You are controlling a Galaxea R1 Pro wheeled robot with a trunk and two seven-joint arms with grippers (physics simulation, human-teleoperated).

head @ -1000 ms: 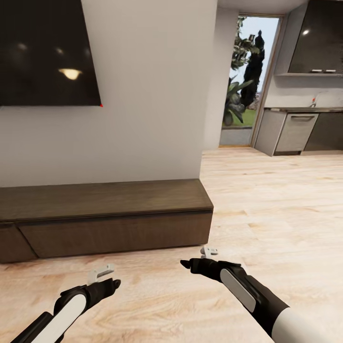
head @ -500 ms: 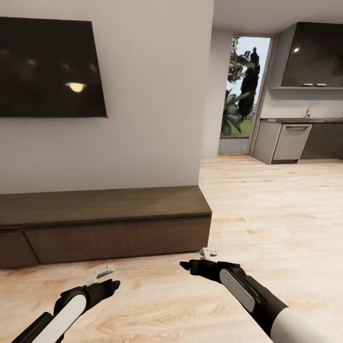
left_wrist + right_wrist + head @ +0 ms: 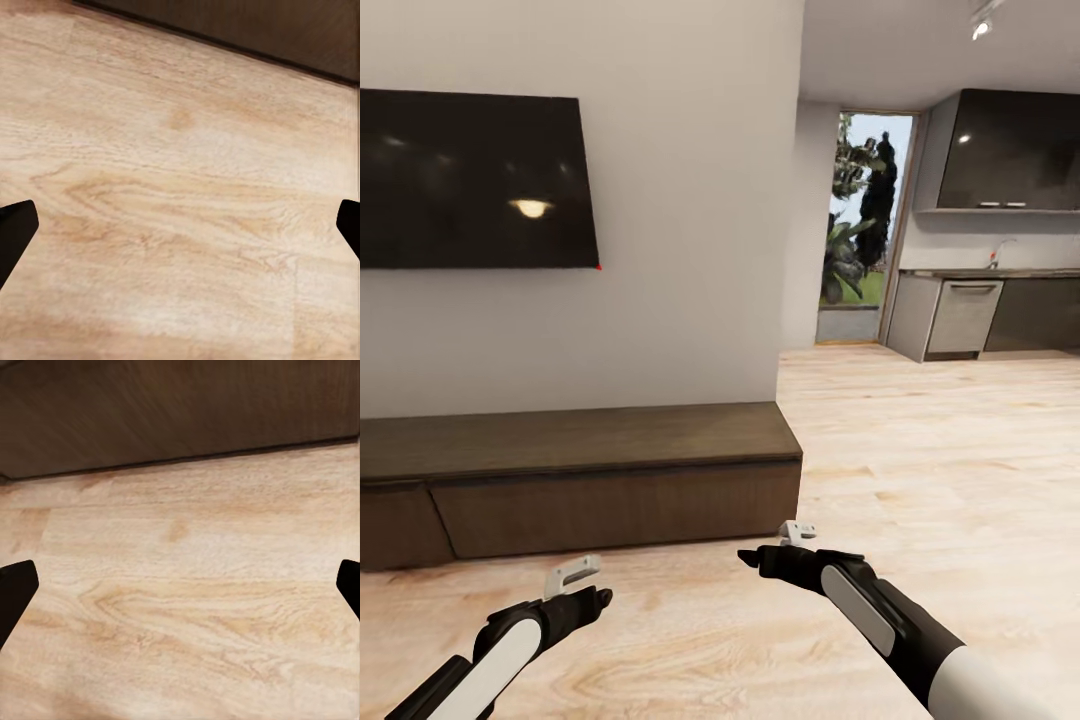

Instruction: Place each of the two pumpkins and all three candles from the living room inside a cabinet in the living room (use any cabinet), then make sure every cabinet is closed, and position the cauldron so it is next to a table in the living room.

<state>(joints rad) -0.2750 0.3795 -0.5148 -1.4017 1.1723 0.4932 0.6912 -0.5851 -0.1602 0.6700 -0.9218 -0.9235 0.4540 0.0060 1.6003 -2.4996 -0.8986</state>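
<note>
My left hand (image 3: 598,598) hangs low over the wooden floor (image 3: 920,440), a little way out from the front of the cabinet (image 3: 580,480). Through its wrist camera I see the two dark fingertips (image 3: 15,236) far apart at the edges of the picture, with nothing between them but bare floorboards, so this hand is spread wide and holds nothing. A strip of the cabinet's dark base (image 3: 247,26) runs beyond the boards.

My right hand (image 3: 752,556) also hovers above the floor, nearer the cabinet's right end than the left hand is. Its wrist camera shows the same picture: fingertips (image 3: 16,592) wide apart, empty, pale floor between them and the cabinet's brown front (image 3: 180,412) close ahead. A small white bracket sits on each wrist, and the forearms are black with white panels.

The cabinet is a long, low dark-brown unit standing against the white wall (image 3: 690,200). Its flat top is bare and, from what I see, its plain front panels lie flush and shut. Above the cabinet a black television (image 3: 470,180) is mounted on the wall. Past the cabinet's right end the floor runs on to a kitchen with grey units (image 3: 960,315) and a glazed doorway (image 3: 855,230) with greenery outside.
</note>
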